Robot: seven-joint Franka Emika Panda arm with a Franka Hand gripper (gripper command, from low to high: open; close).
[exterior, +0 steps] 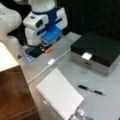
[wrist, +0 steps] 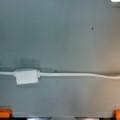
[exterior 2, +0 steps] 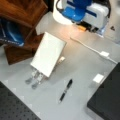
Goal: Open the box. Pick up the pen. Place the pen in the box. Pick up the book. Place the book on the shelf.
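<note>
In a front view, the box (exterior: 96,51) sits upper right, the pen (exterior: 90,90) below it, the book (exterior: 59,93) bottom centre, the shelf (exterior: 13,95) lower left.

One box (exterior: 96,51), pen (exterior: 90,90), book (exterior: 60,93).

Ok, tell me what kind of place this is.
Probably a robotics lab bench set up as a desk. A grey table holds a shut box, a pen and a book beside a wooden shelf, with the robot's base mounted behind. The gripper is visible.
</note>
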